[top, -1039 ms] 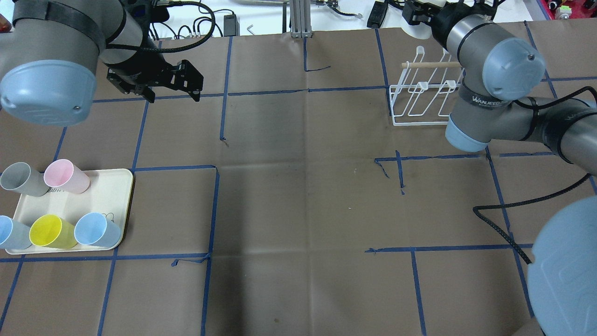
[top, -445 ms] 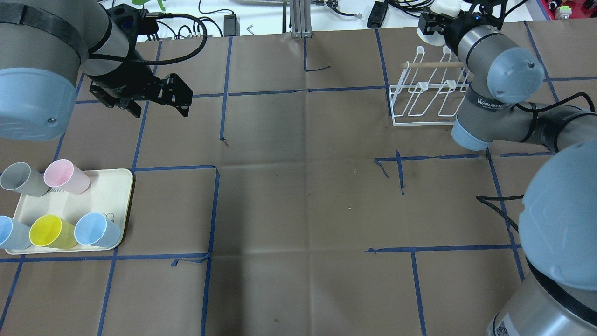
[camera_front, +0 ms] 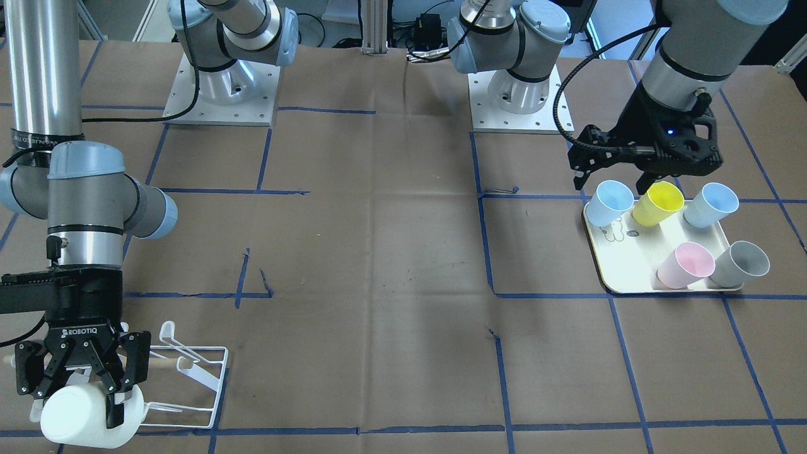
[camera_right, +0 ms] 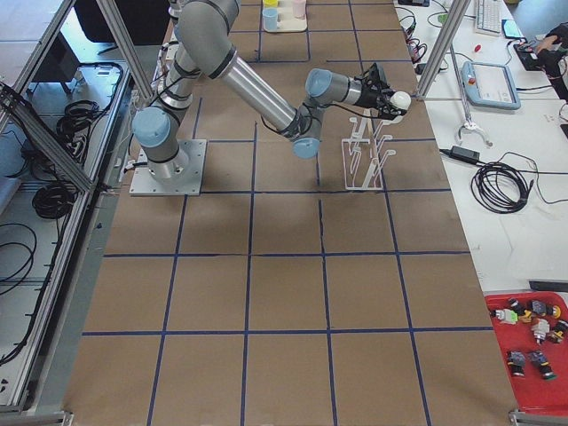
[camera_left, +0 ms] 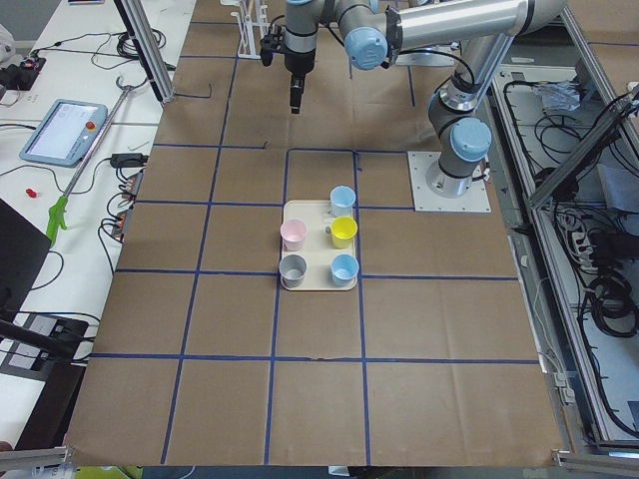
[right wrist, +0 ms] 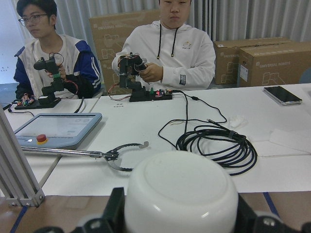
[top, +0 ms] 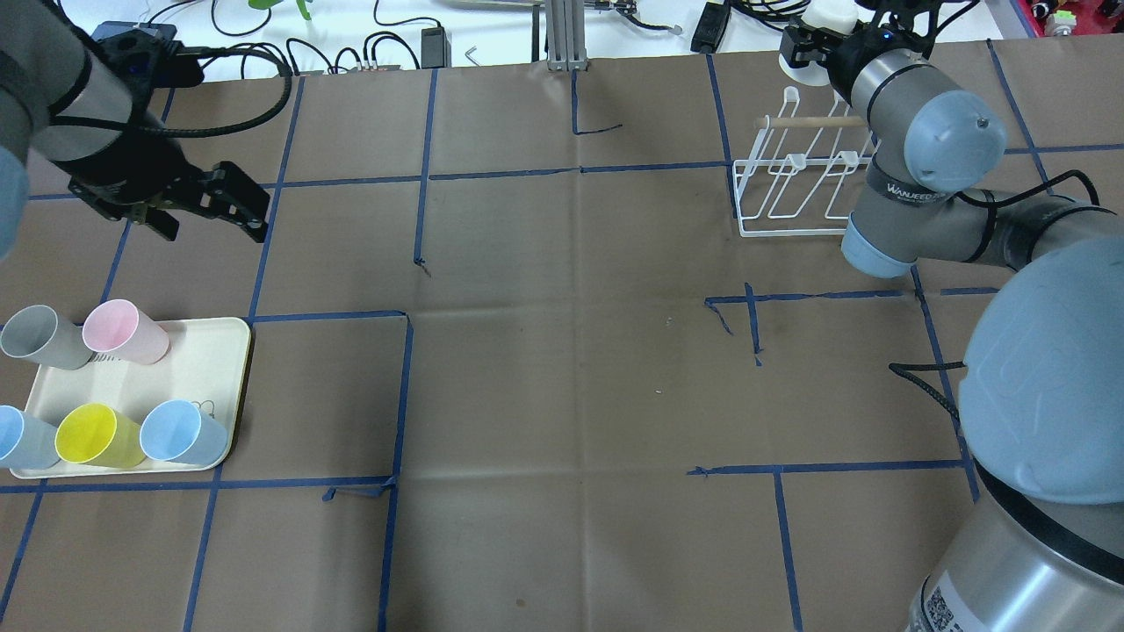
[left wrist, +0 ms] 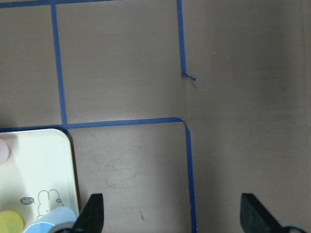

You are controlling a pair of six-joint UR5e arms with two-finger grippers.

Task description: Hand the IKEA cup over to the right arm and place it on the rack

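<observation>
The IKEA cup is white and is held upside down in my right gripper, which is shut on it. The right arm holds it at the far end of the white wire rack, by the table's far edge; the cup shows just past the wooden dowel. In the right wrist view the cup's round base fills the space between the fingers. My left gripper hangs open and empty over bare paper beyond the tray, its fingers spread wide.
A cream tray at the near left carries several coloured cups: pink, grey, yellow and light blue. Blue tape lines cross the brown paper. Two people sit at a white table beyond the far edge.
The left arm has swung left and back toward the tray, its gripper still open. The right gripper with the white cup has shifted slightly at the rack's far end.
</observation>
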